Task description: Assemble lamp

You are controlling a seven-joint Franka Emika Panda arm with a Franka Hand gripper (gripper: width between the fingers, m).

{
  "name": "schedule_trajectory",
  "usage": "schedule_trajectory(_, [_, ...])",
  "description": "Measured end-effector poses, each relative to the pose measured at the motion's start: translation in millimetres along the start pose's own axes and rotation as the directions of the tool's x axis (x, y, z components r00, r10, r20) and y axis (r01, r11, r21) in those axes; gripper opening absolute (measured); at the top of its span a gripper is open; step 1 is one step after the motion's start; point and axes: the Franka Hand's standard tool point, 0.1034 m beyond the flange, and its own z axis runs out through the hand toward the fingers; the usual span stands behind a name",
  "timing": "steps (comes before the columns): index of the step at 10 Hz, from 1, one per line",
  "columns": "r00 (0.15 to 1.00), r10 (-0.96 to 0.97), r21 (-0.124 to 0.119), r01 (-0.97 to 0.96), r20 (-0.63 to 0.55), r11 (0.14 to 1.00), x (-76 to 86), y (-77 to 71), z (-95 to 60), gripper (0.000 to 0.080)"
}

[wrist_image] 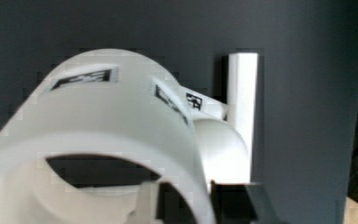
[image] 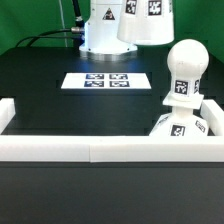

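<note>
The large white cone-shaped shade [wrist_image: 105,120] fills the wrist view, open end toward the camera, with tags on its side. My gripper [wrist_image: 229,205] is shut on the shade's wall; a dark finger [wrist_image: 250,205] shows beside it. In the exterior view the shade [image: 147,22] hangs high at the top edge, and the gripper itself is cut off there. The ball-shaped bulb [image: 186,62] stands upright on the base block [image: 182,126] at the exterior view's right, inside the wall corner. The shade has its lower rim about level with the bulb's top and is apart from it.
The marker board [image: 105,80] lies flat in the middle of the black table. Long white border walls [image: 90,150] run along the front and both sides. The robot's white base [image: 98,35] stands at the back. A white wall piece [wrist_image: 243,90] shows behind the shade.
</note>
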Motion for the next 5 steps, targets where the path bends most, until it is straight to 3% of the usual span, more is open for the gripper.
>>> schedule_trajectory(3, [0.999, 0.032, 0.001, -0.032, -0.007, 0.999, 25.3, -27.4, -5.5, 0.0045])
schedule_trajectory(5, [0.998, 0.061, -0.002, -0.061, 0.015, 0.998, 30.1, -37.5, -3.8, 0.0045])
